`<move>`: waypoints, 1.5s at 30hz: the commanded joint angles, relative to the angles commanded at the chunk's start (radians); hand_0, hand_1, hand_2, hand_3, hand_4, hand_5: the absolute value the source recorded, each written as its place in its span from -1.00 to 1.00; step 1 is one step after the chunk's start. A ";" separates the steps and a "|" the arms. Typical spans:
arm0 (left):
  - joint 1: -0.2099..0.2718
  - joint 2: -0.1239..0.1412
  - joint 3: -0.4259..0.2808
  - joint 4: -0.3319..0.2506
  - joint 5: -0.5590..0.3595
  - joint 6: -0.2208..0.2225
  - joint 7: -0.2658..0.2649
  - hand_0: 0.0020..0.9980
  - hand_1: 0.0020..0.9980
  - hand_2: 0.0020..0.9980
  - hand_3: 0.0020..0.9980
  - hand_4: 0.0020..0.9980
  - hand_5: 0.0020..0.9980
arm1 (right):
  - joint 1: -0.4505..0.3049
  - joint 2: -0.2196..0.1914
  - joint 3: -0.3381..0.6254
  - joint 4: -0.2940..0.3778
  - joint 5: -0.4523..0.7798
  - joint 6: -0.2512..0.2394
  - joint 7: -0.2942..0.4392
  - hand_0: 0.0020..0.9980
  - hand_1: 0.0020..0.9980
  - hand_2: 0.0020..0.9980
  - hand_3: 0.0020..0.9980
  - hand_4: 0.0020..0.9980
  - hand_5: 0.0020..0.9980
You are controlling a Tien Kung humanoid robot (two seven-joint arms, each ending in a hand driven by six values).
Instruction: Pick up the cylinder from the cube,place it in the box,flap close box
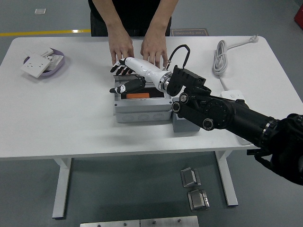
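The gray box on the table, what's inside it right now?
An orange object lies in the dark interior of the gray box. The robot's right hand hovers over the box's far left part, so the part of the inside under it cannot be seen.

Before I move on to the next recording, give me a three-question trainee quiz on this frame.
1. True or false: the orange cylinder lies inside the grey box.
2. Multiple choice: where is the right robot hand? A) resting on the purple dish B) over the box's far left part, fingers spread C) down at the near table edge
3. Fill in: at the table's far side a person rests both ___ on the table behind the box.

Key: 1 true. 2 B. 3 hands; the person's left-side hand and right-side hand rest on their fingers just beyond the box. The left robot hand is out of view.
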 joint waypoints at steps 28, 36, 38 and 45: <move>0.010 -0.005 -0.011 0.000 0.028 -0.002 -0.012 0.17 0.25 0.17 0.22 0.16 -0.60 | -0.037 -0.016 0.078 0.014 -0.032 0.017 -0.004 0.35 0.33 0.32 0.45 0.83 -0.15; 0.013 -0.004 -0.004 0.000 0.021 -0.003 -0.014 0.17 0.25 0.17 0.21 0.15 -0.59 | -0.014 -0.033 0.100 -0.007 -0.045 0.025 -0.010 0.35 0.33 0.33 0.46 0.83 -0.15; 0.015 -0.006 -0.002 0.000 0.017 -0.004 -0.013 0.17 0.25 0.17 0.21 0.15 -0.59 | -0.018 -0.036 0.104 -0.007 -0.050 0.028 -0.012 0.35 0.33 0.33 0.46 0.83 -0.15; 0.018 -0.007 -0.004 0.000 0.017 -0.005 -0.009 0.17 0.25 0.17 0.21 0.15 -0.60 | -0.052 -0.069 0.177 0.029 -0.123 0.045 -0.042 0.35 0.33 0.33 0.46 0.83 -0.15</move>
